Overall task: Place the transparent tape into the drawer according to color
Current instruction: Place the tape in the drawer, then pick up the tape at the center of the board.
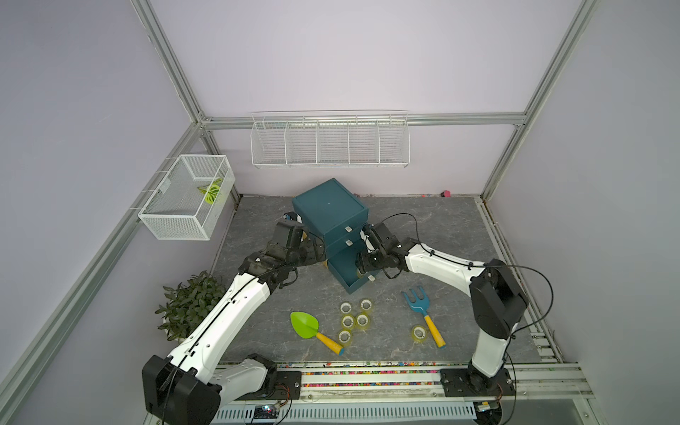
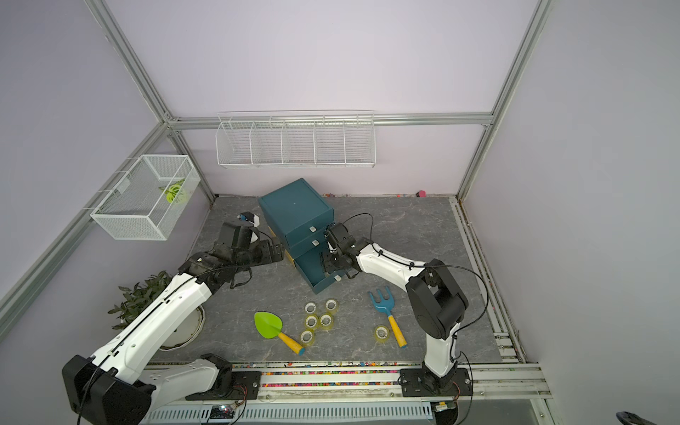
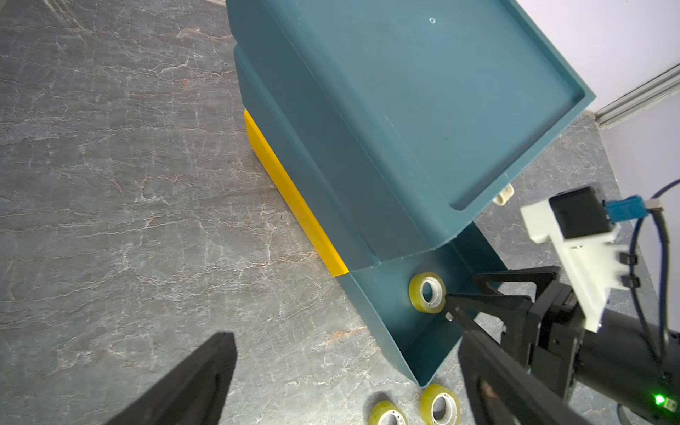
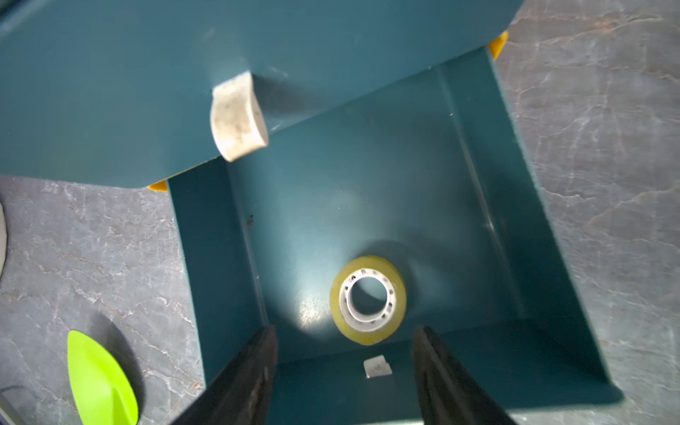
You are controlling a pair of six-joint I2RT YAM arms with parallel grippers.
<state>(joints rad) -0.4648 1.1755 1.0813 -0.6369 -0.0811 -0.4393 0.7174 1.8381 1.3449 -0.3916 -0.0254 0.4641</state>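
Now — right tool (image 4: 346,340) released | left tool (image 3: 338,375) spread, empty | one tape roll (image 4: 368,300) in drawer (image 4: 331,202) | six tape rolls (image 1: 347,322) on table (image 1: 452,228)

The bench (image 3: 110,184) has a matt grey, stone-veined surface. The drawer unit (image 3: 404,110) is smooth teal plastic with a soft sheen, and its whitish pull (image 4: 237,117) looks scuffed. The tape roll (image 4: 368,336) in the open drawer (image 4: 478,220) is glossy yellow-green film on a white plastic core (image 4: 368,319). The shovel (image 4: 99,379) blade is shiny lime plastic. The wire rack (image 1: 331,147) is white-coated metal. The right gripper (image 4: 346,329) has matt black fingers (image 4: 243,382).
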